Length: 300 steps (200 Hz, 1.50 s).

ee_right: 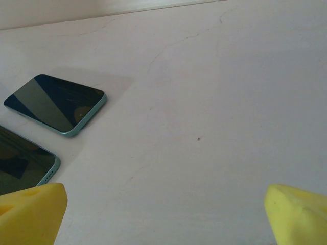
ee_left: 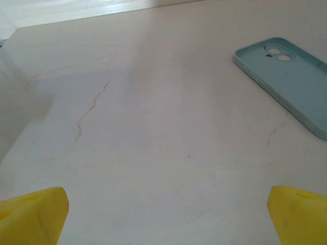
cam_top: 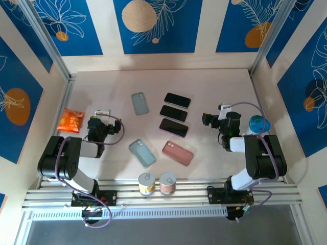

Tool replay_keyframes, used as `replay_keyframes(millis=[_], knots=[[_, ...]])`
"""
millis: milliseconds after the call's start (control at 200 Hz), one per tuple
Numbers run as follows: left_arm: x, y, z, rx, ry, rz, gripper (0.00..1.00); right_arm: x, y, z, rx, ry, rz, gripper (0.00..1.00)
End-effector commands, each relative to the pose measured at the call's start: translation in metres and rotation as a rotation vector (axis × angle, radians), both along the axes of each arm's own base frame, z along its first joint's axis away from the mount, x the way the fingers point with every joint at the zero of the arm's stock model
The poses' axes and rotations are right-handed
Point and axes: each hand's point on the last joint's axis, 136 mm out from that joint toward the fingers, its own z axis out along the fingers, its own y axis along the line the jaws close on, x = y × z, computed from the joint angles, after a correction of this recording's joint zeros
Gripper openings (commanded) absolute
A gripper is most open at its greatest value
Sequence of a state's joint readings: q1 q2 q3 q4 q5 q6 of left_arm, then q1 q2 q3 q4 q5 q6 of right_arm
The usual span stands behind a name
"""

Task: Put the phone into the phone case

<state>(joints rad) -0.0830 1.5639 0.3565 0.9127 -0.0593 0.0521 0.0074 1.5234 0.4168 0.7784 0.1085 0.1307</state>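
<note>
We see both grippers wide apart and empty, low over the table (ee_left: pixel 153 102) — the left gripper (ee_left: pixel 167 217) faces the teal case (ee_left: pixel 291 76), the right gripper (ee_right: pixel 166 217) faces the phones (ee_right: pixel 56 104) lying screen-up, so each arm, we judge, can reach its own item w/o crossing.

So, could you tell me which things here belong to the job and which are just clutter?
For the job: black glass-fronted phones, grey-blue phone cases, pink phone case.
Lying about: orange snack bag, small round tins, blue plastic container.
</note>
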Motion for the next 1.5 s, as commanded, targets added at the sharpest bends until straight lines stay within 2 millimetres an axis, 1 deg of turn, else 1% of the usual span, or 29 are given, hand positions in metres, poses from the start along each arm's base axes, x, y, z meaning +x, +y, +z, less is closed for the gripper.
replay_keyframes(millis=[0,1050,1180,1235,1280,1336,1366,1376,1396,1411,1456,1496], knots=[[0.008,0.001,0.012,-0.005,-0.041,-0.008,1.0,0.003,-0.002,0.007,-0.024,-0.035,-0.003,0.99],[0.008,0.0,0.012,-0.005,-0.038,-0.009,1.0,0.003,-0.002,0.007,-0.022,-0.032,-0.001,0.99],[0.008,0.001,0.012,-0.005,-0.039,-0.006,0.98,0.003,-0.002,0.006,-0.022,-0.032,-0.002,0.99],[0.008,0.001,0.013,-0.002,-0.042,-0.003,0.91,0.002,-0.002,0.006,-0.022,-0.032,-0.002,0.99],[0.009,0.01,0.016,0.002,-0.045,0.051,0.88,0.003,-0.003,0.008,-0.025,-0.039,-0.006,1.0],[0.007,0.019,0.025,0.009,-0.038,0.106,0.85,0.004,-0.007,0.012,-0.036,-0.026,-0.039,0.99],[0.005,0.022,0.035,0.017,-0.036,0.129,0.83,0.005,-0.008,0.02,-0.049,-0.017,-0.058,0.99],[0.005,0.023,0.039,0.02,-0.034,0.136,0.82,0.004,-0.009,0.019,-0.056,0.006,-0.064,0.99],[0.003,0.023,0.046,0.024,-0.031,0.142,0.82,0.004,-0.008,0.024,-0.06,0.036,-0.072,0.98],[0.003,0.023,0.052,0.027,-0.03,0.145,0.81,0.006,-0.008,0.03,-0.058,0.047,-0.076,0.96],[0.001,0.023,0.069,0.005,-0.035,0.162,0.8,0.005,-0.005,0.039,-0.044,0.12,-0.08,0.92],[0.0,0.022,0.084,-0.029,-0.042,0.181,0.79,0.005,0.0,0.048,-0.042,0.152,-0.058,0.85]])
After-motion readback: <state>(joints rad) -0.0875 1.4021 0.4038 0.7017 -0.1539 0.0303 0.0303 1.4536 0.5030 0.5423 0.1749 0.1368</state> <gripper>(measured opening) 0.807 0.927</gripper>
